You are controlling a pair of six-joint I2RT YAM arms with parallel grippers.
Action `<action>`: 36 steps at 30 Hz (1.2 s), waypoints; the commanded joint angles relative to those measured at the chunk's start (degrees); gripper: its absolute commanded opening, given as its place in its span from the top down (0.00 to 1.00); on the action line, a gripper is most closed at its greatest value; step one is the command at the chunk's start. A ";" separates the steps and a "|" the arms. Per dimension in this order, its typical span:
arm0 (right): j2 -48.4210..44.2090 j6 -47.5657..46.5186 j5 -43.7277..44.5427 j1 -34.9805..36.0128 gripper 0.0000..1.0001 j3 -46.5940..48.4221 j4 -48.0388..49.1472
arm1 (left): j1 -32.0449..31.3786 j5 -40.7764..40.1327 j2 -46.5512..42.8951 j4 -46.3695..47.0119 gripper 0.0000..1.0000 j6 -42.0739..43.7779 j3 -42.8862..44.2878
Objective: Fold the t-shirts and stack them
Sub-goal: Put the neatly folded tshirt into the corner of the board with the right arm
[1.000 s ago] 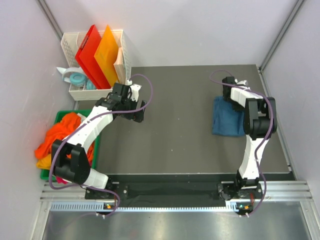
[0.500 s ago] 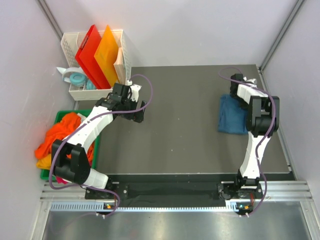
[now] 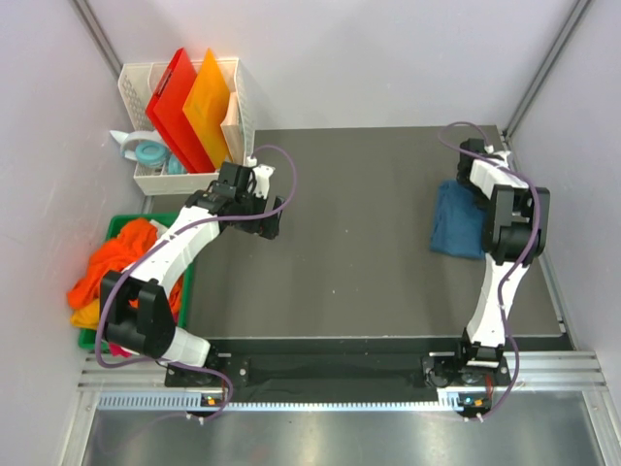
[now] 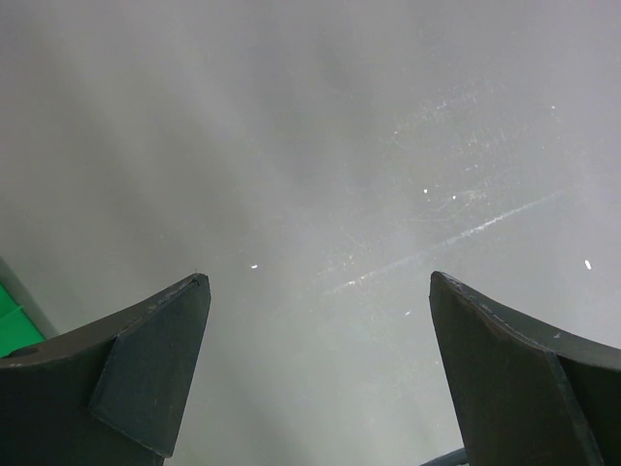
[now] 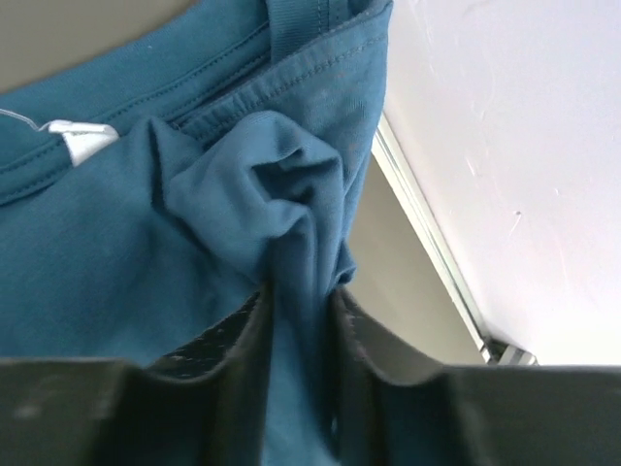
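Closer to the dark grey table's (image 3: 359,243) right edge now lies the folded teal-blue fabric t-shirt (image 3: 456,221), our right gripper (image 5: 299,303) clamped on a fold. Our left gripper (image 4: 318,291) gapes wide over the table.

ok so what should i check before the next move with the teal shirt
1. Grip of right gripper on teal t-shirt: ok, a fold sits pinched between its fingers.
2. Shirt lying flat: not ok, the cloth is bunched at the pinch.
3. Shirt fully on the table: cannot tell, the right arm hides its right side.
4. The left gripper open and empty: ok, above bare table.
5. Remaining orange t-shirts in green bin: ok, an unfolded pile.
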 commanded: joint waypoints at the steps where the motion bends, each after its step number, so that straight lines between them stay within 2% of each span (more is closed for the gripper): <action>1: -6.45 2.57 -2.15 0.49 0.66 1.52 0.95 | 0.29 1.89 -1.92 1.02 0.01 -0.02 -0.23; 2: -7.15 3.01 -2.41 0.49 0.52 1.26 0.95 | 0.29 2.07 -2.09 0.94 0.01 -0.02 -0.32; 5: -11.62 3.54 -3.20 0.49 0.27 -0.76 2.44 | 0.29 2.42 -2.53 1.03 0.01 -0.02 -0.75; 9: -19.26 3.63 -6.27 0.75 0.23 -2.26 3.06 | 0.29 3.12 -3.50 1.64 0.01 -0.11 -1.37; 12: -24.18 2.31 -11.72 3.38 0.24 -6.02 4.38 | 0.29 3.13 -3.77 1.99 0.01 -0.20 -1.63; 13: -25.34 1.61 -14.26 6.35 0.26 -7.35 4.82 | 0.29 3.21 -3.77 2.08 0.01 -0.29 -1.64; 15: -27.79 0.38 -19.52 9.35 0.44 -12.16 7.36 | 0.29 3.39 -3.68 2.26 0.01 -0.29 -1.55; 16: -28.16 0.72 -20.51 12.24 0.61 -13.59 8.33 | 0.29 3.47 -3.59 2.34 0.01 -0.38 -1.55; 18: -27.20 1.51 -22.71 14.89 0.78 -16.05 9.48 | 0.29 3.83 -3.50 2.43 0.01 -0.29 -1.46; 19: -26.41 2.48 -22.28 17.34 0.96 -16.41 9.13 | 0.29 3.91 -3.50 2.52 0.01 -0.46 -1.46; 20: -25.71 3.36 -22.71 18.15 1.00 -16.93 9.39 | 0.29 4.18 -3.50 2.52 0.01 -0.55 -1.46; 27: -20.61 10.12 -31.58 19.82 1.00 -21.16 15.71 | 0.29 4.09 -4.99 2.34 0.01 -0.38 -2.60; 32: -15.78 12.32 -33.00 19.82 1.00 -21.33 15.72 | 0.38 3.48 -6.84 2.34 0.01 -0.11 -3.57; 36: -15.77 13.82 -31.96 19.82 1.00 -23.18 15.02 | 0.47 3.04 -7.63 2.34 0.01 -0.02 -3.92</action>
